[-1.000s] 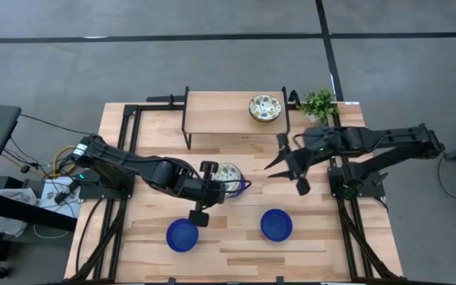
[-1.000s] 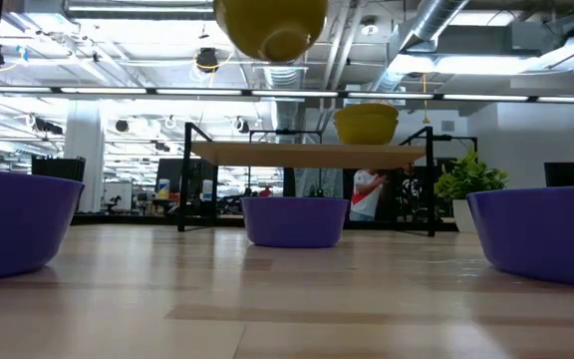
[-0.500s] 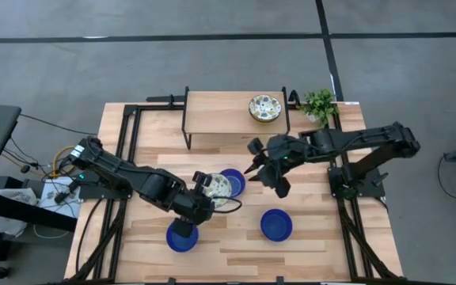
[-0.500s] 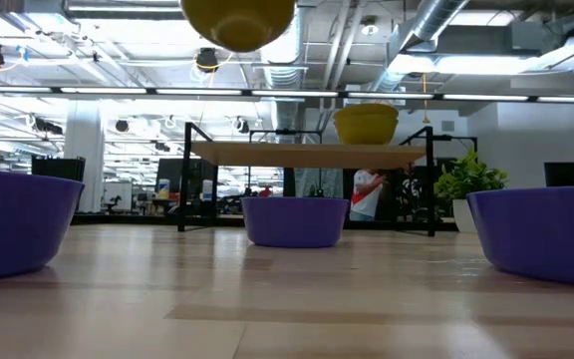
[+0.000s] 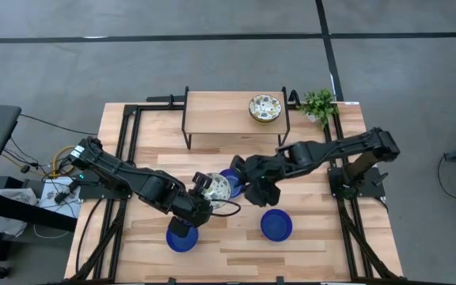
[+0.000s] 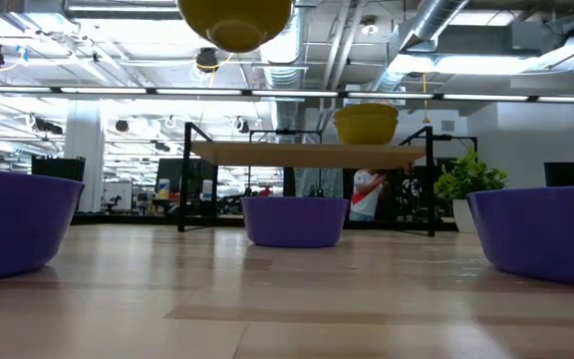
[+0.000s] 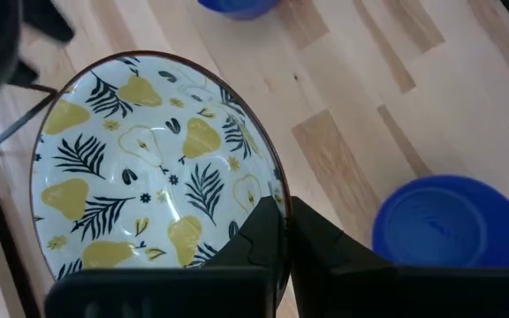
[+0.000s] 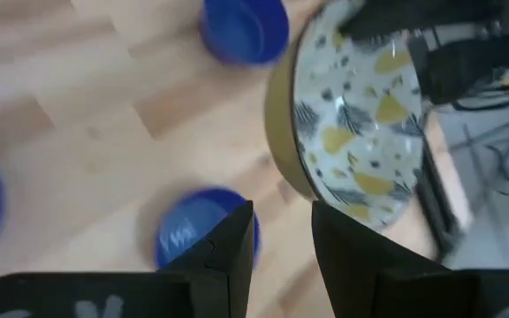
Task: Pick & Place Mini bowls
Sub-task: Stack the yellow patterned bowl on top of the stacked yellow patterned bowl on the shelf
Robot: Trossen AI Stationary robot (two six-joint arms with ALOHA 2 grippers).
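- Holding: left gripper [image 7: 281, 231] clamped on the rim of a patterned bowl [image 5: 215, 188], lifted above mid-table.
- Approaching: right gripper [image 5: 253, 192], fingers slightly apart, empty, close beside that bowl.
- Resting: blue bowls [image 5: 276, 225] on the table; another patterned bowl [image 5: 265, 108] on the shelf [image 5: 220, 107].
- Risk: grippers colliding, knocking the thin rim grip loose.

Your high camera looks straight down on the whole wooden table [image 5: 307, 237] from far up. Your low camera sits right on the tabletop and looks level across it into the room behind. Your left wrist camera looks down from very close. Your right wrist camera looks down from a bit higher. All four views share the patterned bowl [image 5: 216, 187] [image 6: 235, 20] [image 7: 153, 168] [image 8: 356, 119].
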